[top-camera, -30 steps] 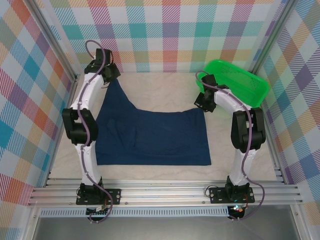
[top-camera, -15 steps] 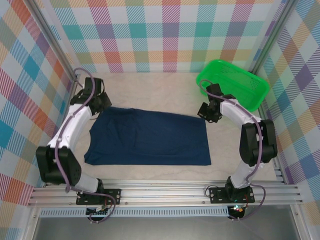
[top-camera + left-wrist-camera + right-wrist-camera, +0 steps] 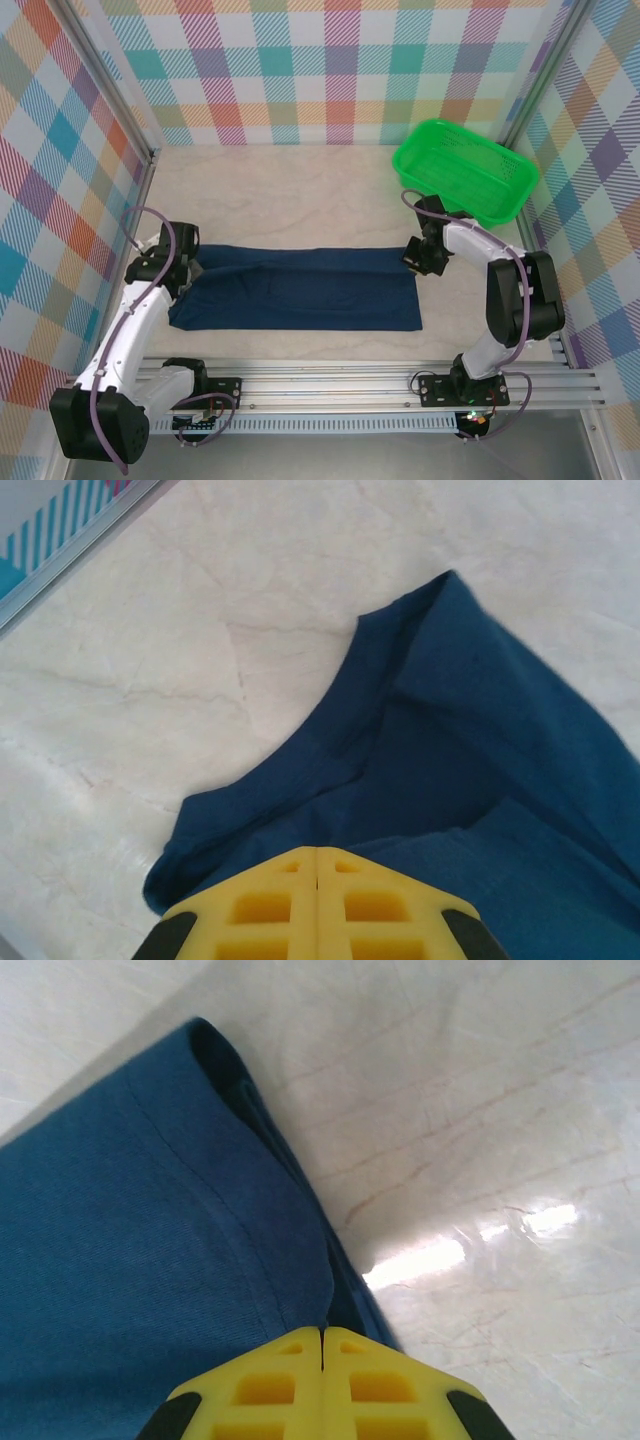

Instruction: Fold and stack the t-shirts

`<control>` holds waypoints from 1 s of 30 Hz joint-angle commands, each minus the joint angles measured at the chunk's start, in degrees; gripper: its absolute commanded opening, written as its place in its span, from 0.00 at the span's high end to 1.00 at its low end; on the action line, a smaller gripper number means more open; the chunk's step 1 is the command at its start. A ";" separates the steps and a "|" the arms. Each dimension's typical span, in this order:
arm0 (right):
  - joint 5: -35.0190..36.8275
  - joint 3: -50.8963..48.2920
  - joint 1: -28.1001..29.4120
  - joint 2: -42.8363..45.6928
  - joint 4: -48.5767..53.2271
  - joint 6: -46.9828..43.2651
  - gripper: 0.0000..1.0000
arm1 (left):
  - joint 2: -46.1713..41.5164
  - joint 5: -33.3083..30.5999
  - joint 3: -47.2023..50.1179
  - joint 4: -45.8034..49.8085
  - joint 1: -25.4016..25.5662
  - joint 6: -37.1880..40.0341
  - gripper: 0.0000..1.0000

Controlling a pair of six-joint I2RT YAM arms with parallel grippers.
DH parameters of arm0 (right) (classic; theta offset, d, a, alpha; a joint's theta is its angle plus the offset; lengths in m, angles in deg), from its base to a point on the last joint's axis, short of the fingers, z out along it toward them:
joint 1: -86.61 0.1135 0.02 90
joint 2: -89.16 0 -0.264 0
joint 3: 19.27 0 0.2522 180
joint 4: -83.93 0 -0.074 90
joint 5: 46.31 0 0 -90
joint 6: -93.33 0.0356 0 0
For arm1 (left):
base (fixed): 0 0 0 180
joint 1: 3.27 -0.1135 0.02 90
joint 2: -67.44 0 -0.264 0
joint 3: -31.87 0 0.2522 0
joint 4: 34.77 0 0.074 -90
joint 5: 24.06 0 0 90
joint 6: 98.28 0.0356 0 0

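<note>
T-shirt lies folded on the worktop; left end effector pinches its 9 o'clock end, right end effector its 3 o'clock corner.

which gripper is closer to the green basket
Right. The right gripper grips the t-shirt near the green basket; the left gripper grips the shirt's opposite end, far from it.

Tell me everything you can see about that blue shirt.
The t-shirt is dark navy, soft like cotton, plain on the side showing. It lies on the pale table as a long doubled-over band. The left gripper pinches its left end, the right gripper its far right corner; both are shut on it.
</note>
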 commanded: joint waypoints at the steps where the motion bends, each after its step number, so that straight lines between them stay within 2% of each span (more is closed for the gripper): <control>1: 2.43 -0.98 -0.32 3.27 2.70 1.53 1.00 | -0.79 -4.03 0.21 1.96 -0.49 -2.72 1.00; 10: 2.17 -0.79 -0.14 4.99 3.26 1.50 1.00 | -3.16 -5.22 1.27 4.30 -0.56 -4.93 1.00; 17: 1.83 -5.35 0.33 4.74 2.41 3.67 1.00 | -5.28 -4.26 6.72 5.59 -0.37 -8.85 1.00; 22: 1.70 -7.05 0.34 1.86 1.62 4.94 1.00 | -3.21 -2.91 10.05 5.06 -0.29 -11.17 1.00; 30: 2.83 -5.17 0.37 2.70 2.47 4.80 1.00 | -6.07 -4.96 8.94 6.38 0.27 -13.00 1.00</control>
